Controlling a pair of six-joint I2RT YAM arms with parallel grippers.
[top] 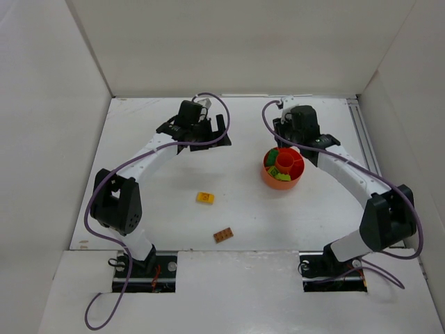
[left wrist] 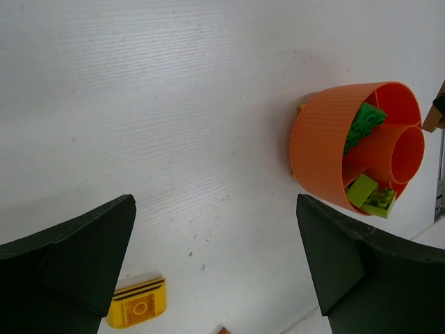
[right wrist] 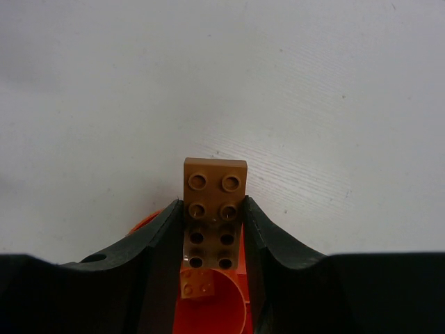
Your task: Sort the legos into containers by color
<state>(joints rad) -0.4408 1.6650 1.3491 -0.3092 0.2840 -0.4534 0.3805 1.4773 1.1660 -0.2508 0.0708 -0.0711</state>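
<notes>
Gripping a brown eight-stud brick (right wrist: 214, 182) is the right tool (right wrist: 212, 209); the left tool (left wrist: 215, 202) gapes.

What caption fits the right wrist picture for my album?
The right claw pinches a brown lego near the orange bowl.

Bowl (top: 281, 185) sitting right of centre, bricks (top: 281, 175) lying in its compartments. Loose brick (top: 204, 197) lying left of bowl, nearer; second loose brick (top: 223, 236) lying even nearer.
</notes>
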